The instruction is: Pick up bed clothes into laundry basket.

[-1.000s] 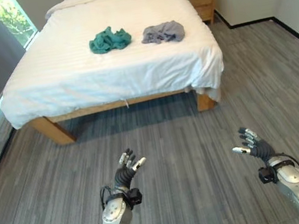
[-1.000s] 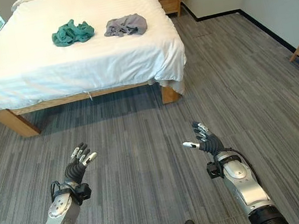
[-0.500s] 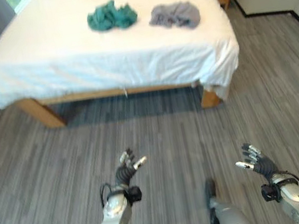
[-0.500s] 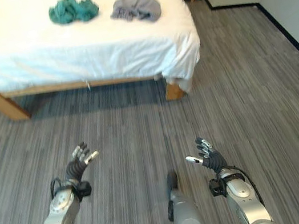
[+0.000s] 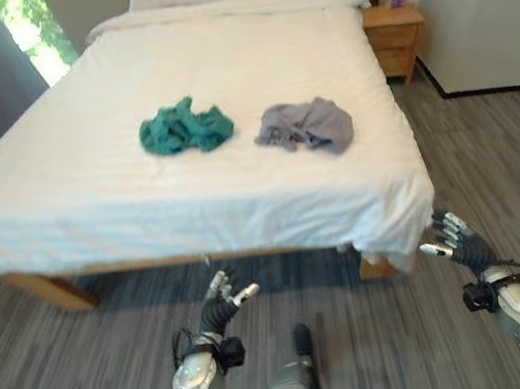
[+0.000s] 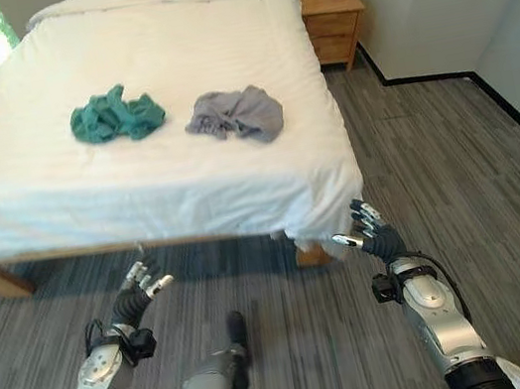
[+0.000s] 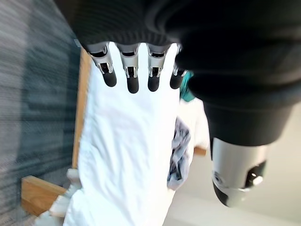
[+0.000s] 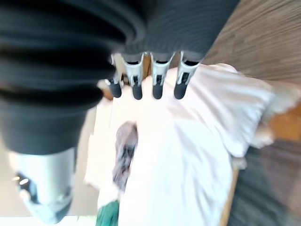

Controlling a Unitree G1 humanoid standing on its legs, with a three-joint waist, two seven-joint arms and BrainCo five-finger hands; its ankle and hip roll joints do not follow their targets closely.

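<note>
Approach step, as we are judging it: we are facing the foot of the bed (image 5: 194, 221) with both hands low over the floor (image 6: 498, 173), short of the mattress edge. Left hand (image 5: 221, 304) is hanging released, fingers straight, holding nothing; right hand (image 5: 458, 242) likewise, just beside the bed's near corner. Task clothes are lying on the bed near its foot end, well out of reach: a teal heap (image 5: 184, 129) and a grey heap (image 5: 306, 126), near each other but apart. We are seeing no basket. Next move, in our judgement, is calling for closing on the bed, then reaching over the sheet to one heap and curling fingers into the cloth.
</note>
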